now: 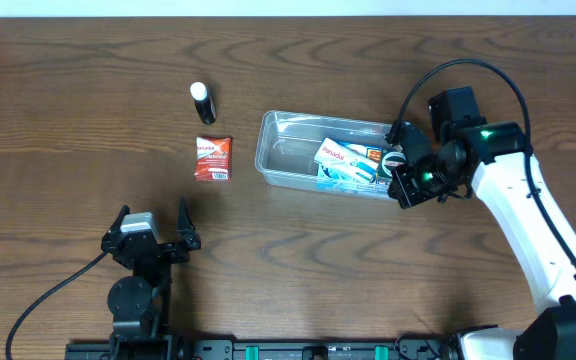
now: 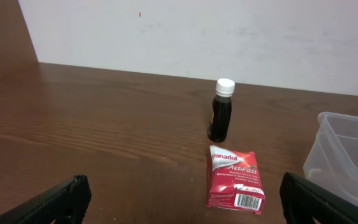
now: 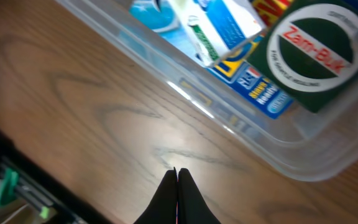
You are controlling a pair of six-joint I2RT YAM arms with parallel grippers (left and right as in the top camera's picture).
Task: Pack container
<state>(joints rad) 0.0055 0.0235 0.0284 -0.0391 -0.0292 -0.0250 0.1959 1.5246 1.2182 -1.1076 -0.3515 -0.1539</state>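
The clear plastic container (image 1: 278, 150) sits right of the table's middle. It holds a white and blue box (image 1: 343, 158), a blue and yellow box (image 3: 257, 93) and a green Zam-Buk tin (image 3: 316, 53). A red Panadol box (image 1: 212, 158) lies flat left of it, and a dark bottle with a white cap (image 1: 202, 103) stands behind that. Both also show in the left wrist view, the box (image 2: 236, 177) and the bottle (image 2: 221, 111). My right gripper (image 3: 178, 171) is shut and empty, just outside the container's near right wall (image 3: 229, 118). My left gripper (image 1: 151, 240) is open and empty, near the front edge.
The container's corner (image 2: 347, 155) shows at the right of the left wrist view. A white wall (image 2: 197, 31) stands behind the table's far edge. A black rail (image 1: 288, 350) runs along the table's front.
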